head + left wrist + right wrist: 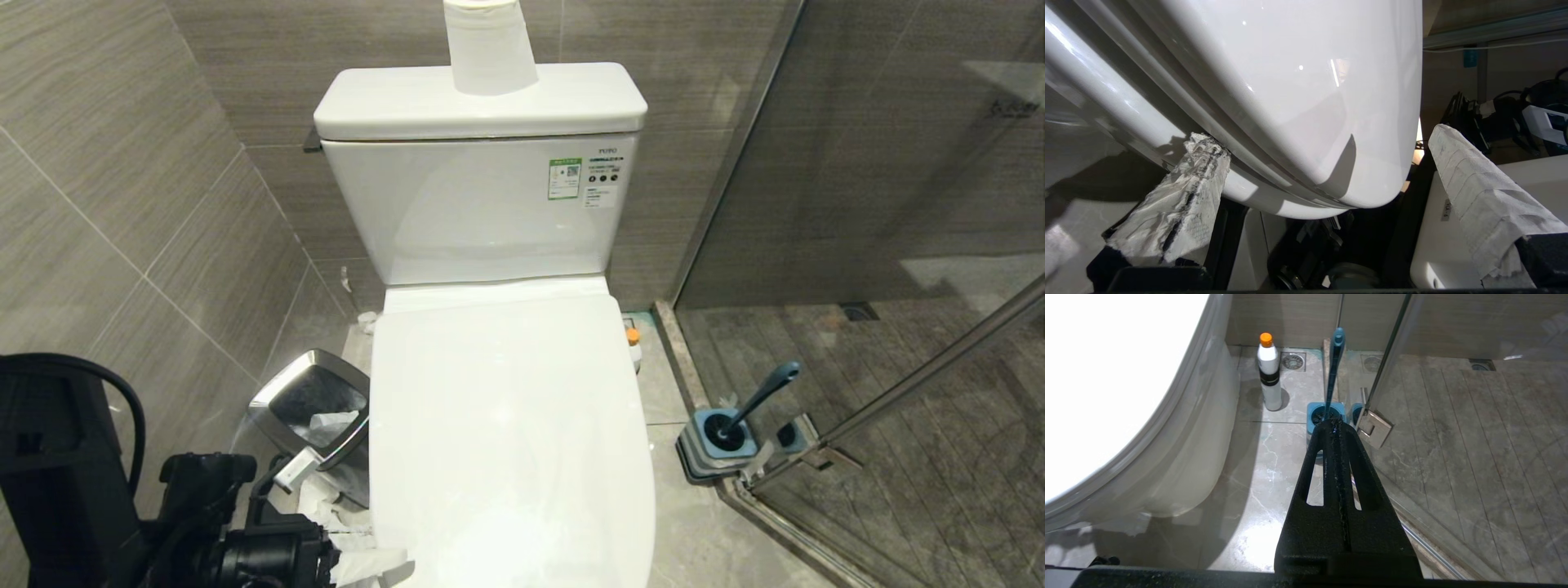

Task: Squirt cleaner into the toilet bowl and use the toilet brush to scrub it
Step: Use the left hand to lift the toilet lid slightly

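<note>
Toilet bowl (pixel 510 441) dead centre in head view, lid down flat over seat, glossy white, tank behind with 1 paper roll (pixel 490 45) on top. Closed, nothing inside visible.

Cleaner (pixel 1269 371) upright on floor tiles just beside bowl's right flank, orange cap on top, dark band round the middle; only cap and shoulder peeking past lid edge in head view (pixel 633 336). Near a round floor drain (pixel 1292 361).

Toilet brush (pixel 759 398) seated in square blue-and-grey holder (pixel 718 445) on floor to right of bowl, against glass shower door's lower hinge (pixel 1374 426); slate-blue handle leaning toward the glass. Well apart from cleaner, untouched.

Left gripper (pixel 1306 163) low at bowl's front-left, spread wide, both fingers (pixel 1180 196) wrapped in white paper. 1 wrapped finger tip touching underside of the lid-and-seat rim; the other out past the bowl's front curve, clear of it. Nothing held.

Right gripper (pixel 1336 428) low beside bowl's right side, black fingers pressed together, empty, pointing along the floor toward brush holder.

Steel waste bin (pixel 322 416) on floor left of bowl, crumpled paper inside.
</note>
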{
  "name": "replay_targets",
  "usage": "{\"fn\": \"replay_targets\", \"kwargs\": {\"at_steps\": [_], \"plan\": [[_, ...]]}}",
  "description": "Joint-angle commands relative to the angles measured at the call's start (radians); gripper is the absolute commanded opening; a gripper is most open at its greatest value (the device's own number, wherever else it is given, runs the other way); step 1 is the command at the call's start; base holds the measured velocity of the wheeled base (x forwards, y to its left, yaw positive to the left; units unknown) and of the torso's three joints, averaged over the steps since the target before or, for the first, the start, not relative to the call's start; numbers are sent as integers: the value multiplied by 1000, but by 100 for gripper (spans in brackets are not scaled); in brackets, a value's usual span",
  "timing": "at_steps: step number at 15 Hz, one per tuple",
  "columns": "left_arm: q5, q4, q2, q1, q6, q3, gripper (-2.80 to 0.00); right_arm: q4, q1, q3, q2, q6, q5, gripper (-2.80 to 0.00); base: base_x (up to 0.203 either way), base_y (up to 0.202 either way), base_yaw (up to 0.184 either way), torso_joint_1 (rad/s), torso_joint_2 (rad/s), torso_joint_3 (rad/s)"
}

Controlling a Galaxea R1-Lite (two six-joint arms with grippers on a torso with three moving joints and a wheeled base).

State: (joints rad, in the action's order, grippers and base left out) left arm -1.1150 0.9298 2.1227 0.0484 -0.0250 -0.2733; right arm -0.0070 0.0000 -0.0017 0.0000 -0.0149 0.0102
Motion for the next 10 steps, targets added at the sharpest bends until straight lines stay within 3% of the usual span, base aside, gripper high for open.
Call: {"fn": "replay_targets", "kwargs": {"at_steps": [1, 4, 6, 10], "plan": [[-43, 6, -30, 7, 5, 12, 0, -1, 0, 0, 2, 0, 1, -280, 0, 0, 0, 0, 0, 0], [-121, 3, -73, 7, 65, 20, 0, -1, 0, 0, 2, 0, 1, -280, 0, 0, 0, 0, 0, 0], [-136, 4, -99, 25, 105, 17, 0, -1, 0, 0, 2, 0, 1, -280, 0, 0, 0, 0, 0, 0], [-138, 4, -149, 60, 112, 19, 0, -1, 0, 0, 2, 0, 1, -280, 0, 0, 0, 0, 0, 0]]}}
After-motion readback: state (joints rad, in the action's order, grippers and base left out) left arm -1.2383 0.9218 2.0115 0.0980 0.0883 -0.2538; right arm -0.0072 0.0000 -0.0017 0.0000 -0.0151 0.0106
